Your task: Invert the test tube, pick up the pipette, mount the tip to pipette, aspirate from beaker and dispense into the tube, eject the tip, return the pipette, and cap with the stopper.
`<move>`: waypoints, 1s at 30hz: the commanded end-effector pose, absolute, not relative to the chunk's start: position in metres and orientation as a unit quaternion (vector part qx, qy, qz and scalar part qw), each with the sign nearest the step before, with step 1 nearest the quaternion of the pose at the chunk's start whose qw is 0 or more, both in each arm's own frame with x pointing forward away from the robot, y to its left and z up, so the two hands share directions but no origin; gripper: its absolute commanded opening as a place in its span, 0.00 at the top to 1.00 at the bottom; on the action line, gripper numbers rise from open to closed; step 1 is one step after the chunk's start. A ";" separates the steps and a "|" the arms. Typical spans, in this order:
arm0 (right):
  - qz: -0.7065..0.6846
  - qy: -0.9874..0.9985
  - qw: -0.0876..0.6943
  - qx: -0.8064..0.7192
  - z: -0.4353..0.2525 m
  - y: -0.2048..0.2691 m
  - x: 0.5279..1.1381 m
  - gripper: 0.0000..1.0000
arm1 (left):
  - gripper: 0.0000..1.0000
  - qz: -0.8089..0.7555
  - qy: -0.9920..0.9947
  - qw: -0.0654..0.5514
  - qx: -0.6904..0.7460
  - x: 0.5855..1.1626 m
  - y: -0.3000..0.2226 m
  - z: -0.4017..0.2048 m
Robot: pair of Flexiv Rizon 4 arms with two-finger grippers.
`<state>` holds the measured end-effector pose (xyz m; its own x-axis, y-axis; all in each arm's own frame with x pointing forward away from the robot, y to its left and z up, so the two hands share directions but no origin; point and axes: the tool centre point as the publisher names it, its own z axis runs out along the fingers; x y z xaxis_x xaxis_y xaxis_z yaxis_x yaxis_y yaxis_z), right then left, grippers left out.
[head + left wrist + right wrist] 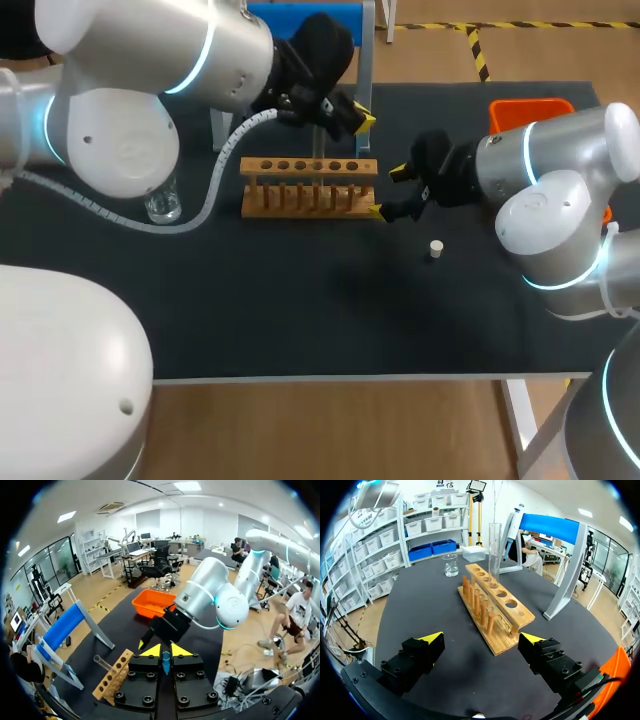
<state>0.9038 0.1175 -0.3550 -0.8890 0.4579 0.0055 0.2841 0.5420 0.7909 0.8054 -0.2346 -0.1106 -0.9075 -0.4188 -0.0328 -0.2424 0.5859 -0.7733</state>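
Rack [308,187] holds the upright test tube [494,545], clear of the left tool [165,652] above, while the right tool [388,192] gapes empty beside the rack's end.

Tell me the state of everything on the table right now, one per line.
Tube: upright in the rack, open end up, uncapped.
Stopper: loose on the table, apart from the rack.
Beaker: upright on the table.
Right hand: open, at the rack's end.

No legible text, label, number or sign on the table [300,330], wooden rack [308,168] or test tube [494,550]
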 end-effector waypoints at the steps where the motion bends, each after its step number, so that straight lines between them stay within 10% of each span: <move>1: 0.430 0.872 0.101 0.212 -0.355 0.117 0.904 0.00 | 1.00 -0.414 0.885 0.105 -0.187 0.805 -0.233 -0.110; 30: 0.578 0.804 0.042 0.132 -0.261 0.045 0.831 0.00 | 1.00 -0.414 0.885 0.105 -0.187 0.805 -0.233 -0.110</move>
